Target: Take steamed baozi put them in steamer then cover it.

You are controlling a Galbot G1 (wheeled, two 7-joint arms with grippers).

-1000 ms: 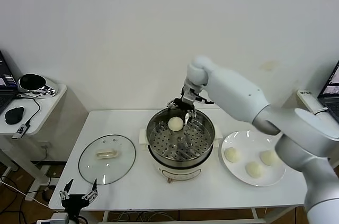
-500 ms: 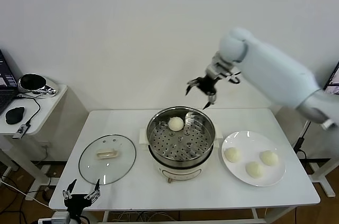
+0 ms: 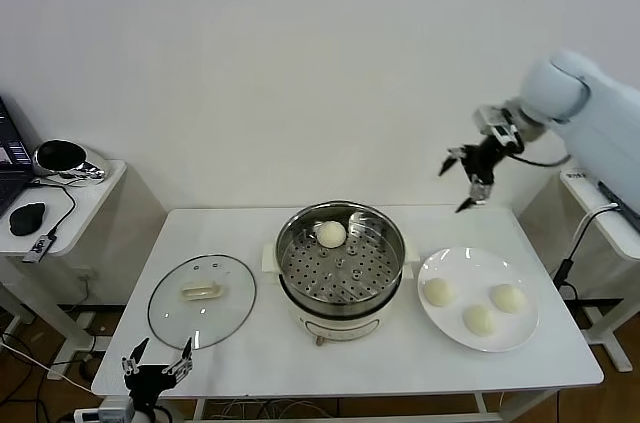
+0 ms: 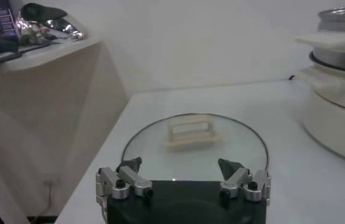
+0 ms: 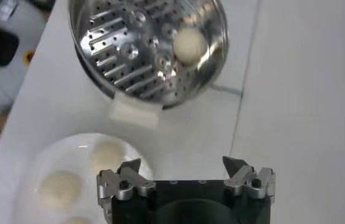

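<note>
Baozi [image 3: 332, 234] is sitting in the steamer [image 3: 341, 265]; right gripper [image 3: 466, 181] is hovering open and empty above the plate [image 3: 478, 298]; left gripper [image 3: 155, 365] is idling open.

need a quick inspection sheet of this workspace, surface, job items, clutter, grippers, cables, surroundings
surface: white table, things spread apart on it.
job's things: steamer at centre, uncovered, one baozi on its perforated tray; three baozi on the white plate to its right; glass lid lying flat to its left.
clutter: nothing seen on the table.
grippers: right gripper open, empty, raised above the plate's far side; left gripper open, empty, low at the table's front edge near the lid.
cables: cable on the side table.
surroundings: side table at left, white wall behind.
</note>
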